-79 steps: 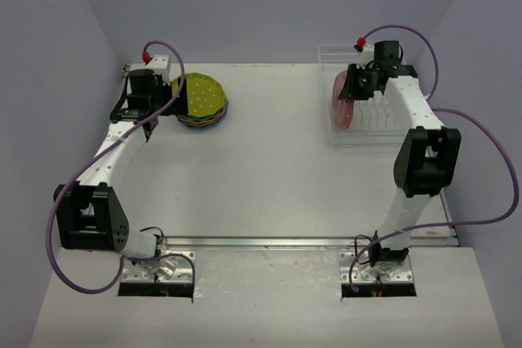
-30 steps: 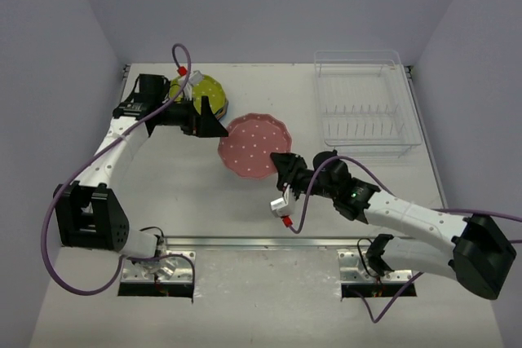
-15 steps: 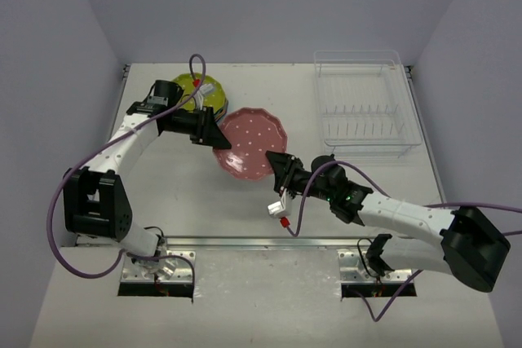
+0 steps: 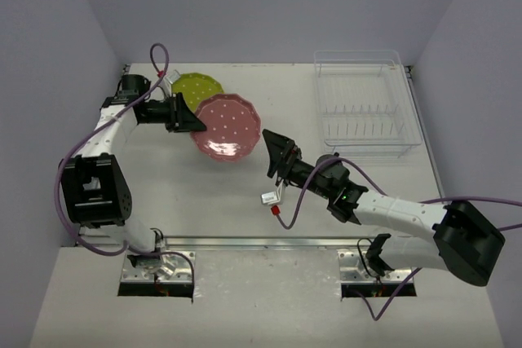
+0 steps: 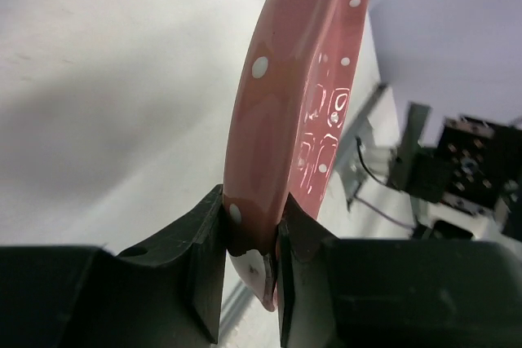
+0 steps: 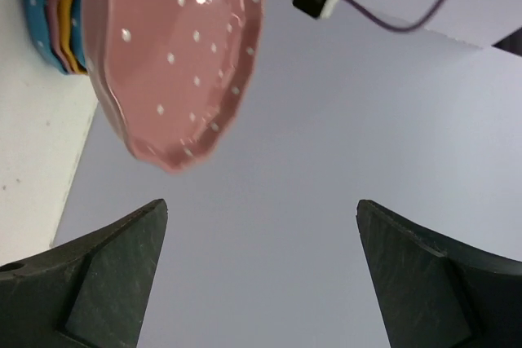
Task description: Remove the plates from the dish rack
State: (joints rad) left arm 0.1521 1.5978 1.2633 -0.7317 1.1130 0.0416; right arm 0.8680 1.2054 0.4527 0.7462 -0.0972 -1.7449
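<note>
The table (image 4: 245, 201) is white and walled on three sides. At its 1 o'clock sits the rack (image 4: 364, 112). From above I see no plate in any slot, so I judge the emptying itself is done.

At 11 o'clock lies the stack (image 4: 196, 85), yellow-green on top. My right wrist view shows blue, pink and orange rims beneath it.

The pink plate (image 4: 226, 126) is the one not yet put down. It hangs at the stack's 5 o'clock, its rim overlapping the stack as seen from above. It is tilted and, as far as I can tell, clear of the table.

My left pincer (image 4: 196, 122) is clamped on that plate at its 9 o'clock. The left wrist view shows a jaw pressed to each face of the rim. My right pincer (image 4: 274, 155) stands at the plate's 4 o'clock, jaws wide apart. It is near the plate but not touching it, and it holds nothing.

What remains, I judge, is one step: carry the pink plate over the stack, level it and set it on the yellow-green one.

Little stands in the way, and nothing lies between plate and stack. A swing toward 4 o'clock could knock my right pincer, but the way to 11 o'clock looks open.

The left cable (image 4: 159, 55) loops at the stack's 10 o'clock, close enough that I would watch it. The right cable (image 4: 273, 201), with its white plug and red tip, dangles near the table's 6 o'clock, apart from the plate.
</note>
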